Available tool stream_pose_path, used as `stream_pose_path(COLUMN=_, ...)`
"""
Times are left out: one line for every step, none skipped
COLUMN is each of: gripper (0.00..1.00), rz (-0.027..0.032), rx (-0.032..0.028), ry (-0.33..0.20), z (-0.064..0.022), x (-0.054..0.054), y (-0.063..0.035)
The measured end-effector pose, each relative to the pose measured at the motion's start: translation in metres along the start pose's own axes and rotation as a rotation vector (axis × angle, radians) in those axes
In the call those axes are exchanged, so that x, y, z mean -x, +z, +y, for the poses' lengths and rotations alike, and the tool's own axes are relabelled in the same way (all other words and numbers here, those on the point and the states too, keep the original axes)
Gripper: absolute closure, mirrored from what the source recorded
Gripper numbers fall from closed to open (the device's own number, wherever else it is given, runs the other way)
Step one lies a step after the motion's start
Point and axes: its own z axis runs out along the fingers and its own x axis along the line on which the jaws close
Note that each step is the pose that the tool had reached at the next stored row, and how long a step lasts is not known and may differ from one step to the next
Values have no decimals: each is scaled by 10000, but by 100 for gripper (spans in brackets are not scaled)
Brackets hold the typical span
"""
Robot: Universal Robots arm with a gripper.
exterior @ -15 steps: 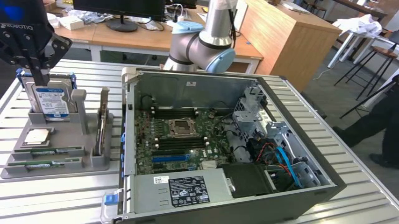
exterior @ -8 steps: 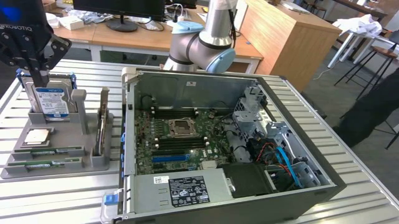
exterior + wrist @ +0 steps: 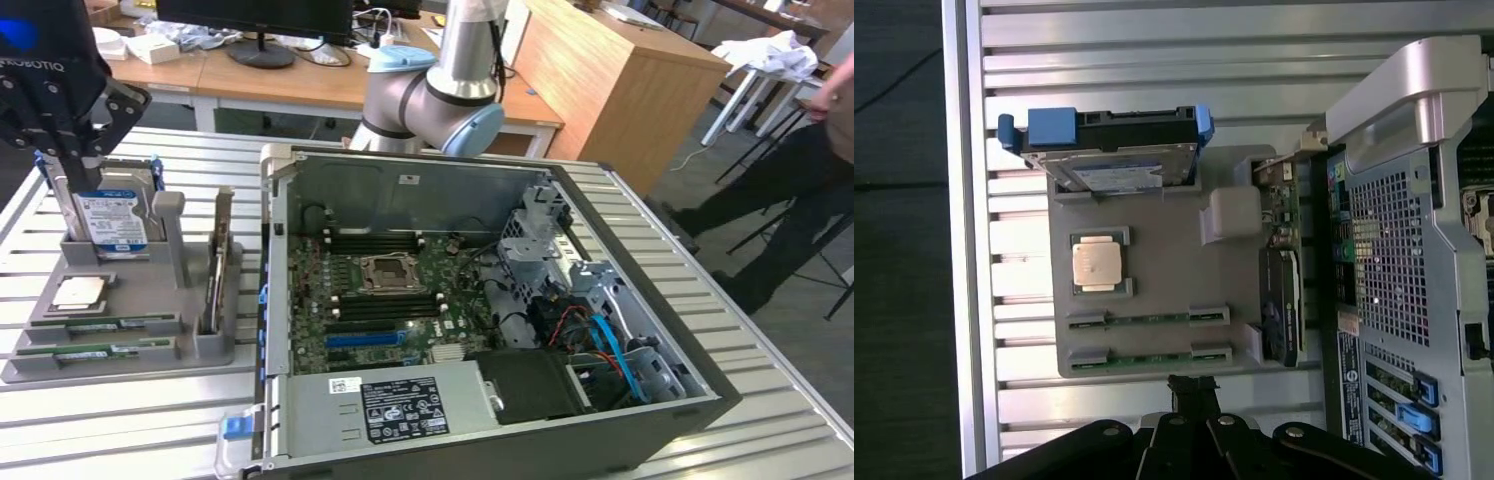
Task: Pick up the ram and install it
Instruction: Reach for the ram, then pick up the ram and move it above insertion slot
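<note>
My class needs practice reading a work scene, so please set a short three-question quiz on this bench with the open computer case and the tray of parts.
1. True or false: two long thin green ram sticks stand on edge in the grey plastic holder tray.
2. Which of these stands tallest in that tray? A) the blue-labelled metal hard drive B) the square silver processor chip C) both ram sticks
3. Is the black gripper open or shut, and what does it hold?
Key: 1 true; 2 A; 3 shut, holding nothing.
</note>
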Motion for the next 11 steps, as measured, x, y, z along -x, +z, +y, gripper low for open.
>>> stream_pose_path(gripper=90, rz=0, rx=0, ry=0, z=-8, x=1, y=0)
stream_pose_path(gripper=90, rz=0, rx=0, ry=0, z=-16, x=1, y=-1)
stream_pose_path(gripper=90, rz=-1, rx=1, ry=0, z=-22, x=2, y=0)
stream_pose_path(gripper=90, rz=0, rx=0, ry=0, z=-26, x=2, y=-1)
stream_pose_path(gripper=90, rz=0, rx=0, ry=1, z=-29, x=2, y=-1)
stream_pose_path(gripper=90, rz=0, rx=0, ry=2, z=-29, x=2, y=-1)
stream_pose_path(gripper=90, rz=-1, rx=0, ry=2, z=-29, x=2, y=-1)
stream_pose_path(gripper=90, rz=0, rx=0, ry=0, z=-29, x=2, y=-1)
stream_pose_path(gripper=90, rz=0, rx=0, ry=0, z=-30, x=2, y=-1)
stream_pose_path(gripper=90, rz=0, rx=0, ry=0, z=-30, x=2, y=-2)
stream_pose_path(gripper=90, rz=-1, rx=0, ry=0, z=-30, x=2, y=-1)
